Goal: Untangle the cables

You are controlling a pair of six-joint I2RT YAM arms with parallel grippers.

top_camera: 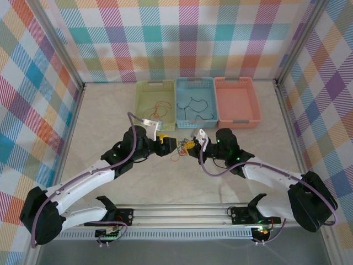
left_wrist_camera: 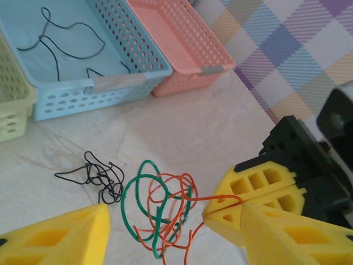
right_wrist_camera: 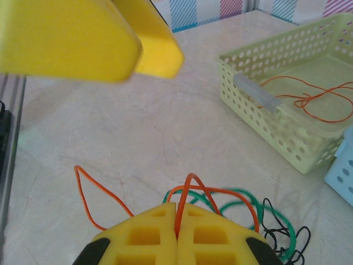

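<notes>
The cables (left_wrist_camera: 160,215) hang as a small knot above the table (top_camera: 165,182), midway between the two arms. A green cable (left_wrist_camera: 126,199) is looped through an orange cable (left_wrist_camera: 175,178). A black cable (left_wrist_camera: 99,176) is bunched just beside them at ten o'clock in the left wrist view; whether it is caught in the other two I cannot tell.

One orange strand leaves the knot toward three o'clock in that view and runs straight into the right gripper (right_wrist_camera: 176,226), whose jaws are pressed together on it. That strand is the only clear long axis the knot has. It runs above the table from nine to three, along the line joining the grippers.

The left gripper (left_wrist_camera: 174,221) stands over the knot from the nine o'clock side. Its yellow fingers (left_wrist_camera: 60,234) are spread well apart, with the green and orange loops between them, and it holds nothing. It looks to be the arm better placed for the green loop. Closing on that loop and drawing toward nine o'clock, against the right gripper's hold, seems the likely way to part the colours.

At twelve o'clock of the knot, seen from above, sit a yellow-green basket (top_camera: 137,107) with orange wire in it, a blue basket (top_camera: 197,80) with black wire, and a pink basket (top_camera: 237,102).
</notes>
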